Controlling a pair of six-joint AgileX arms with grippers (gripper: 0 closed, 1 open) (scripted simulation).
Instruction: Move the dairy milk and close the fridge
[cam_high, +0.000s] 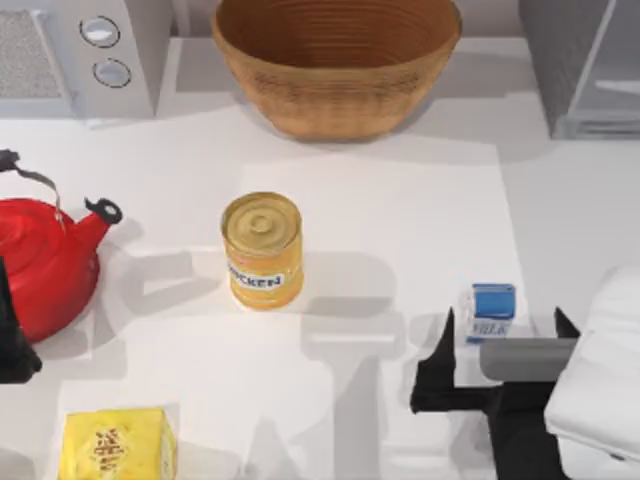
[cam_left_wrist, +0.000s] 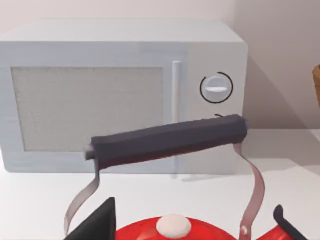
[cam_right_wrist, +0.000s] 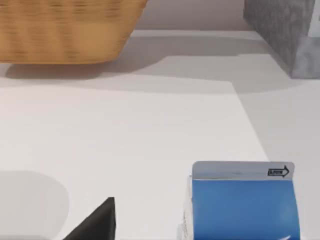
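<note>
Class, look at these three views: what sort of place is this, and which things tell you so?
Most likely a simulated kitchen counter: a microwave stands at the back, a red kettle sits on the white table, and a grey fridge stands at the back right, near a milk carton.

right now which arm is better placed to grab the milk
Right. Its pincer is open, fingers either side of the milk; the left arm sits far off at the table's left by the kettle.
</note>
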